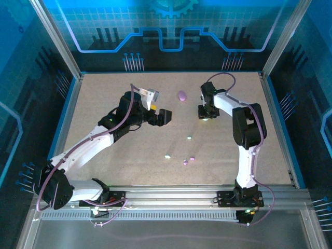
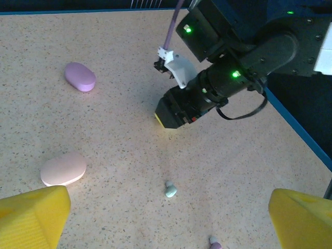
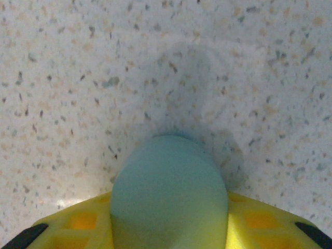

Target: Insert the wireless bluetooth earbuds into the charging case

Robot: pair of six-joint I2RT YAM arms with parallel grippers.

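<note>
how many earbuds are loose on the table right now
4: a mint earbud mid-table, a pale earbud nearer the bases, and two purple earbuds close by. More may be hidden under the arms.

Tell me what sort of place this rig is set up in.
Most likely a robot lab test cell, not a home or shop: an aluminium frame with blue-lit printed panels boxes in a speckled tabletop, and the left arm and right arm are bolted to a rail at its near edge.

The right hand (image 1: 206, 113) is down at the counter (image 1: 104, 93) with a rounded case (image 3: 168, 192) between its fingers. A second case (image 1: 181, 96) lies beyond it, to its left. Four earbuds (image 1: 190, 138) lie scattered on the near side of both hands. A third case (image 2: 63, 168) lies beneath the left hand (image 1: 163, 116).
</note>
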